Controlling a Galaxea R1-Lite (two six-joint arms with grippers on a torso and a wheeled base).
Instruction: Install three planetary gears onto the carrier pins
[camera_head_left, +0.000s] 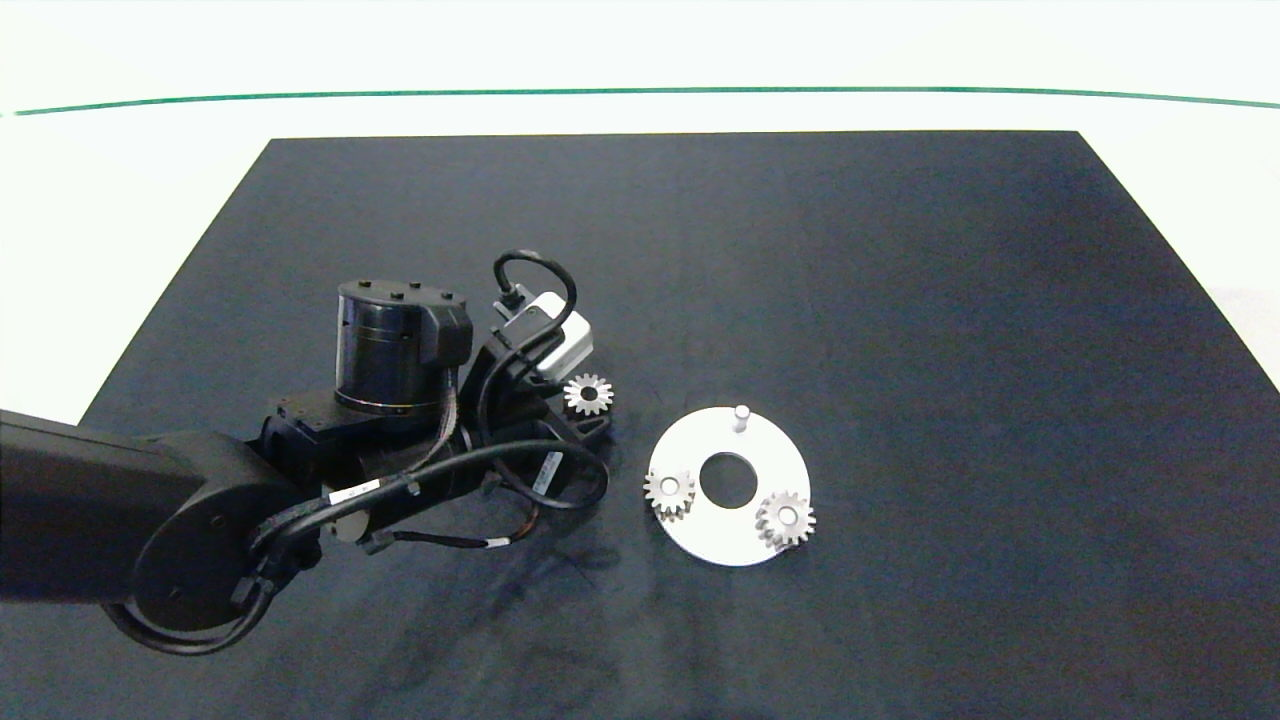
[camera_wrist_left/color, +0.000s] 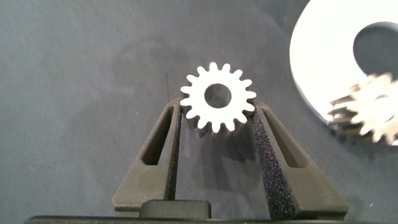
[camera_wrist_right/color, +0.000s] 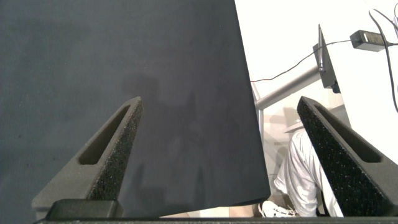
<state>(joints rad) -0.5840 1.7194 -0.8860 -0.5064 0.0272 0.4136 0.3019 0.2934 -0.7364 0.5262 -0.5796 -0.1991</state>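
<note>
Silver-grey metal gear (camera_wrist_left/color: 217, 98) clamped flat between the two fingertips (camera_wrist_left/color: 176, 118) of the left claw (camera_wrist_left/color: 217, 118), teeth against both pads, centre hole open to view. Beneath claw and gear, dark mat (camera_head_left: 900, 300) covering the desk (camera_head_left: 120, 200). Just beyond the left claw, to its inner side, white disc (camera_head_left: 700, 450) lying flat on the mat, large hole at its middle. Two further gears seated on the disc: one (camera_head_left: 669, 492) on the rim nearest the left claw, the other (camera_head_left: 786, 519) on the far side of the centre hole. One pin (camera_head_left: 741, 417) standing bare and upright on the disc's rim, apart from the held gear. Held gear near the disc but not touching it, level with the gap between claw and disc rim. Left arm (camera_head_left: 150, 510) entering low from the side, wrist bent toward the disc. Right claw (camera_wrist_right/color: 230, 118) spread wide and gripping nothing, hanging over the edge of the dark mat, well apart from disc and gears; past that edge, a person's leg (camera_wrist_right/color: 305, 168) and shoe (camera_wrist_right/color: 273, 210) and a grey stand.
</note>
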